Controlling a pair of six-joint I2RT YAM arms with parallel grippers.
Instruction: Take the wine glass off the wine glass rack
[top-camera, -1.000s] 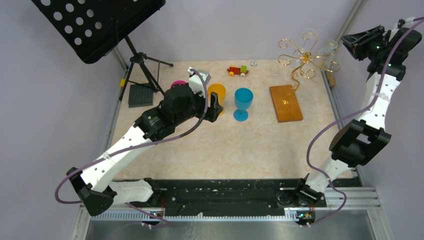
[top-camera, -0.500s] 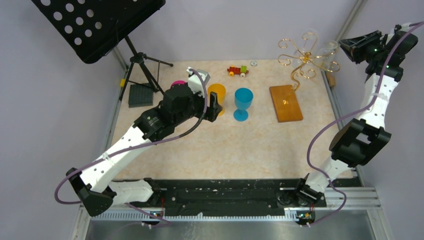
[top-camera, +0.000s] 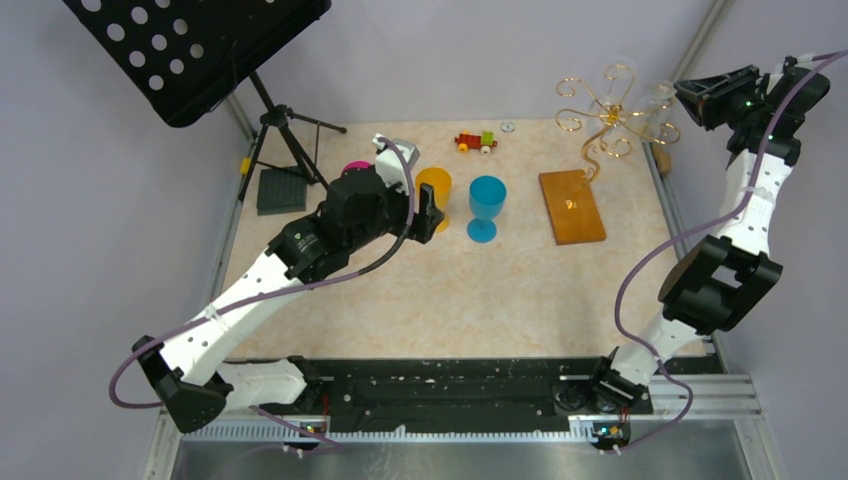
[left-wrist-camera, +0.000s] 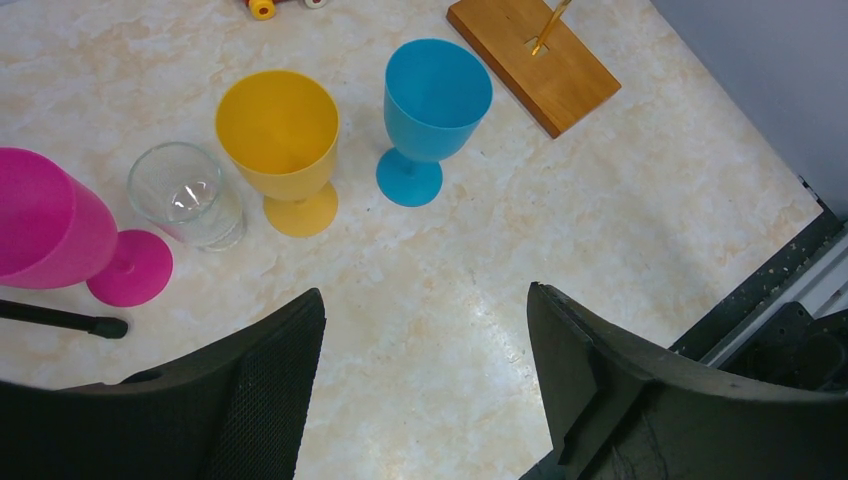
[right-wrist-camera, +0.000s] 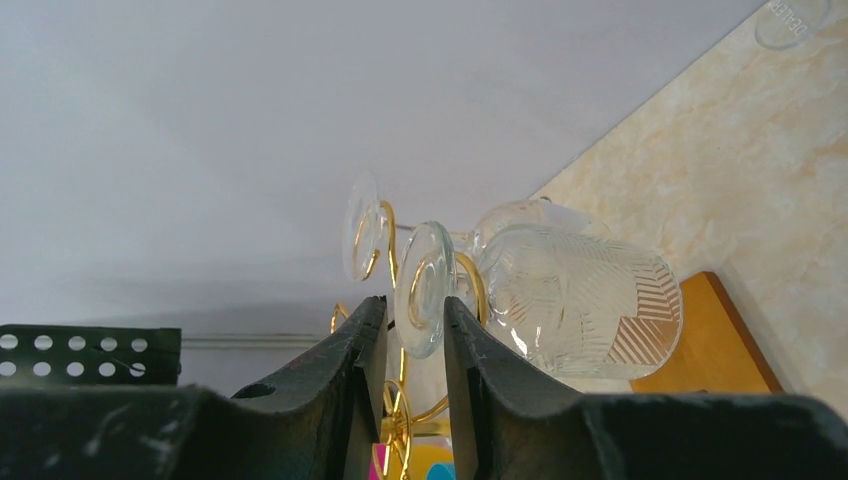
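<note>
right pincer at the racked wine glass

the wine glass hangs on the wine glass rack by the worktop's far right corner. its foot shows between the right pincer's nearly closed fingers; i cannot tell if it grips. the left pincer gapes wide, empty.

Bare table at lower centre lay open; goblets and rack blocked the upper centre and right.

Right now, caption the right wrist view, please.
Right gripper, slightly open, faces a patterned wine glass hanging on the gold wire rack.
</note>
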